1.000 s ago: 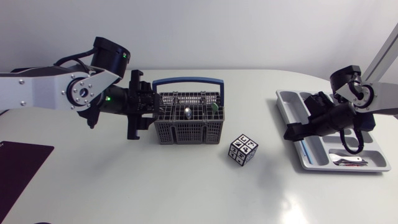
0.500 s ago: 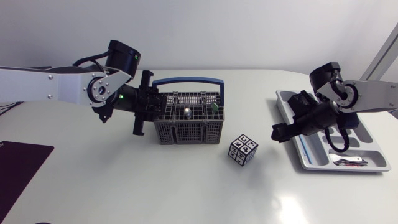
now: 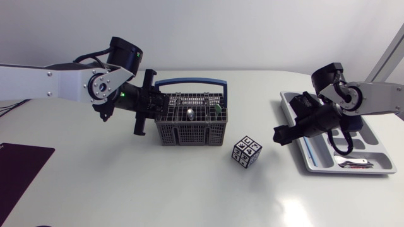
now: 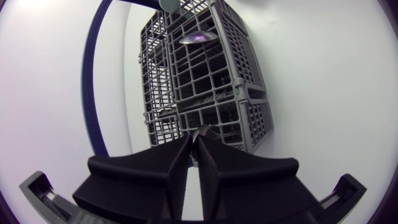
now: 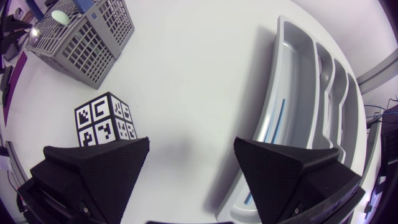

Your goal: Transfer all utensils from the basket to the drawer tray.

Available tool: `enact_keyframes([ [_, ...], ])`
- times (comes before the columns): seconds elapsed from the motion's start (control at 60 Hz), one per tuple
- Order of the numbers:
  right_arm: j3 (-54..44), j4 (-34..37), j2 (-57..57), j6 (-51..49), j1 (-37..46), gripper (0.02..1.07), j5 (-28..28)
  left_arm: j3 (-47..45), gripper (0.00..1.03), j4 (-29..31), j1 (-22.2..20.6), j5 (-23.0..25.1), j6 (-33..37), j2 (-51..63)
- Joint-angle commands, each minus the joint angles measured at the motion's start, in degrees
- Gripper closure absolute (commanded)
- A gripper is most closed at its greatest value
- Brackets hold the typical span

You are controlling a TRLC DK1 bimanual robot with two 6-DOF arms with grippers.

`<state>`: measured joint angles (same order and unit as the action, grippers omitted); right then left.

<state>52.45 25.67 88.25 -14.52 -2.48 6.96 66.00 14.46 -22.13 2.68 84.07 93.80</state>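
Observation:
A grey utensil basket (image 3: 189,126) with a blue handle stands at the table's middle. A spoon (image 3: 190,114) stands in it, bowl up, beside a green-tipped utensil (image 3: 216,109). My left gripper (image 3: 153,105) is at the basket's left end. In the left wrist view its fingers (image 4: 180,165) are nearly together at the basket's (image 4: 205,81) near wall. The grey drawer tray (image 3: 290,112) lies at the right. My right gripper (image 3: 282,134) hangs open just left of it, with nothing between its fingers (image 5: 93,171).
A black-and-white patterned cube (image 3: 247,152) sits between basket and tray, close to the right gripper. The tray (image 5: 292,68) holds a thin blue stick (image 5: 274,121) and silver utensils (image 3: 355,163). A dark purple mat (image 3: 19,170) lies at the front left corner.
My left gripper has moved right to the basket's end and its fingers have drawn together. My right arm has swung left, off the tray toward the cube, still open.

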Motion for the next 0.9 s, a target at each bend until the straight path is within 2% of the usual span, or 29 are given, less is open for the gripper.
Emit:
enact_keyframes([
  [0.0,-1.9,0.3,-1.4,1.4,-0.3,0.08,-0.6,2.0,0.96,1.1,0.5,0.0,1.4,-1.9],
  [0.5,-3.9,1.2,-5.7,1.4,-0.7,0.08,-0.7,4.8,0.98,5.9,0.2,-0.2,-0.3,-6.5],
  [0.883,-3.5,3.9,-10.2,1.3,-1.4,0.08,-1.1,11.3,0.99,14.2,-0.3,1.5,-5.4,-12.1],
])
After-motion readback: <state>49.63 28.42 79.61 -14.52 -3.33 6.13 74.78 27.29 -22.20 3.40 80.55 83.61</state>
